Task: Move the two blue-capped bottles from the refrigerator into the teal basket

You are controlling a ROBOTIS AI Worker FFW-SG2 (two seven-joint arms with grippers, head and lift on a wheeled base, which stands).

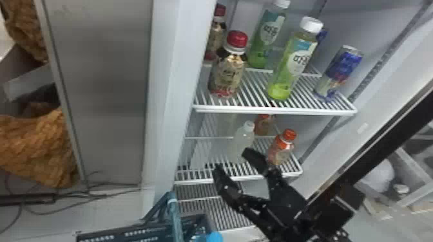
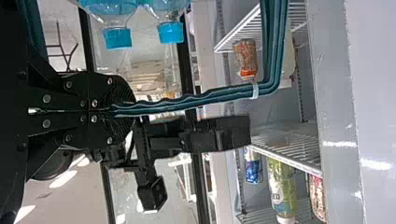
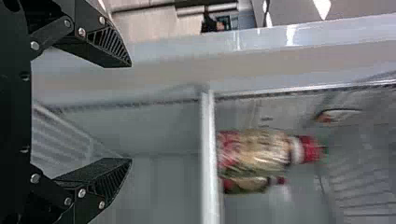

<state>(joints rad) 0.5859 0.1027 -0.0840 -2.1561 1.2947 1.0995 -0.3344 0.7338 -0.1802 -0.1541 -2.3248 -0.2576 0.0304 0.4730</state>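
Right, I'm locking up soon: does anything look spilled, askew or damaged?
No spill or damage that I can see. The one untidy thing is the dark cables strewn loosely across the floor, left of the refrigerator.

You've got the teal basket point(image 1: 129, 231) chopped by the head view's bottom edge, with a blue cap point(image 1: 214, 237) there, its bottle too hidden or cut off for you to say which one. In the left wrist view the top edge crops both blue-capped bottles point(image 2: 111, 13), and the left hand point(image 2: 133, 110) covers the bit of handle point(image 2: 196, 99) between its fingers. Your right hand point(image 1: 236, 162) partly hides the pale bottle point(image 1: 243, 140) in the head view, and in the right wrist view the front red-capped bottle point(image 3: 259, 150) is smeary and partly blocks another point(image 3: 245, 185).
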